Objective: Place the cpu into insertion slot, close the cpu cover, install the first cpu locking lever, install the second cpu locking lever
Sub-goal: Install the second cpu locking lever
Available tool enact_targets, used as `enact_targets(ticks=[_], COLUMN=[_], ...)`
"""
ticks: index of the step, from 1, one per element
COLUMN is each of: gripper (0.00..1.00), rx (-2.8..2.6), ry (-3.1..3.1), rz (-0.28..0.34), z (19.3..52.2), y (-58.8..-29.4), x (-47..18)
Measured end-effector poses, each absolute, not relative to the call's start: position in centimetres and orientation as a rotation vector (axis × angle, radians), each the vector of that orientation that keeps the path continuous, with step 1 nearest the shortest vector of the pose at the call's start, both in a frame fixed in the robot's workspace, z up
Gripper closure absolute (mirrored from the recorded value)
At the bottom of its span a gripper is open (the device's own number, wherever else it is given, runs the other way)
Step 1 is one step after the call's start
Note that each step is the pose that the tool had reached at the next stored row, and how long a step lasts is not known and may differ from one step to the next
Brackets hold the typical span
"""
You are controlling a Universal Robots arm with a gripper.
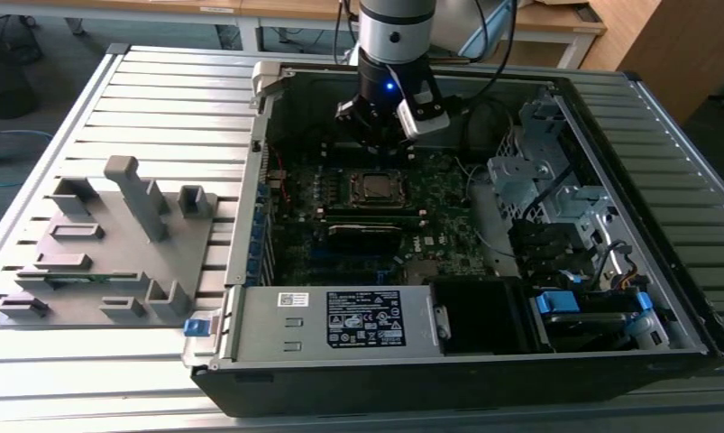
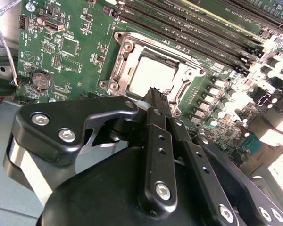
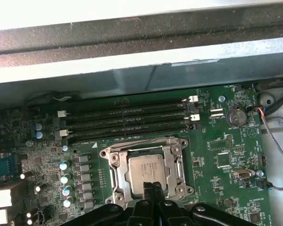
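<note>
Closest to you, the gripper (image 2: 155, 94) has its jaws pressed together just above the cpu (image 3: 146, 170), which already lies in the insertion slot (image 3: 114, 160) under the cpu cover (image 3: 177, 157) at lower centre, so I judge the locking levers remain.

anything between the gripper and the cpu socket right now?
Nothing visible. In both wrist views the gripper has its fingers shut together, tips right at the edge of the cpu cover. The cover already lies flat around the cpu, and no cable or part crosses between them.
</note>
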State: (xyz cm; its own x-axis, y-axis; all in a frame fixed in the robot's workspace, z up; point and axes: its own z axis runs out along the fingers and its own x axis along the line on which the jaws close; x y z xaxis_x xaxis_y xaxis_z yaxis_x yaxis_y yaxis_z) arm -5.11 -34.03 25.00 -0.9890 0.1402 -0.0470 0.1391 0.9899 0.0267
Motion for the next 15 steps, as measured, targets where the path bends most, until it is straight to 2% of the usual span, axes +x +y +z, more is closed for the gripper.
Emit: enact_targets(ticks=[15], gripper=[0.9], rx=[0.217], ry=[3.085], rz=[0.036], z=[25.02], y=[-34.26], x=[-5.11])
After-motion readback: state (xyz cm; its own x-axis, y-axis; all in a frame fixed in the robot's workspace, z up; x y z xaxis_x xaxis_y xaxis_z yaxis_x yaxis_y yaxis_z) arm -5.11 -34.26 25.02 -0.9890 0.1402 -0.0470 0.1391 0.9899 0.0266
